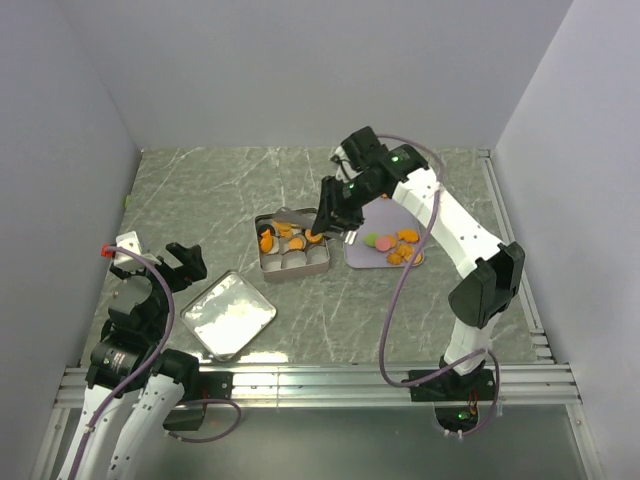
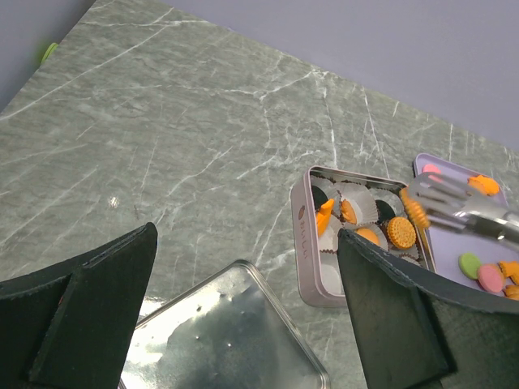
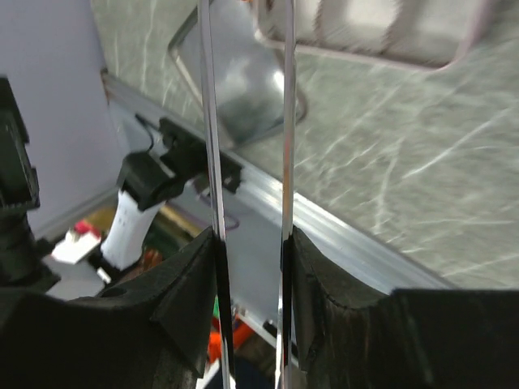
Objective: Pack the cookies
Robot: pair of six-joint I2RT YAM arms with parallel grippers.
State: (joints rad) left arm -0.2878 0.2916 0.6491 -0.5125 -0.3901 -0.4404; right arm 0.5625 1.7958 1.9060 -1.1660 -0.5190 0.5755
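The cookies lie in two places: several orange ones in the paper cups of the square silver tin (image 1: 292, 268), and orange, pink and green ones (image 1: 398, 247) on the lavender tray (image 1: 357, 256). My right gripper (image 1: 335, 213) is shut on a pair of metal tongs (image 1: 292, 216) and holds them over the tin. In the left wrist view the tong tips (image 2: 428, 203) seem to pinch an orange cookie (image 2: 416, 211) on edge above the tin (image 2: 302, 235). The right wrist view shows both tong arms (image 3: 209, 121) pressed between my fingers. My left gripper (image 1: 158, 258) is open and empty, beside the tin's lid (image 1: 228, 313).
The silver lid (image 2: 235, 340) lies flat at the near left, just beside my left gripper (image 2: 247, 243). Grey walls close in the table on three sides. A metal rail (image 1: 320, 380) runs along the near edge.
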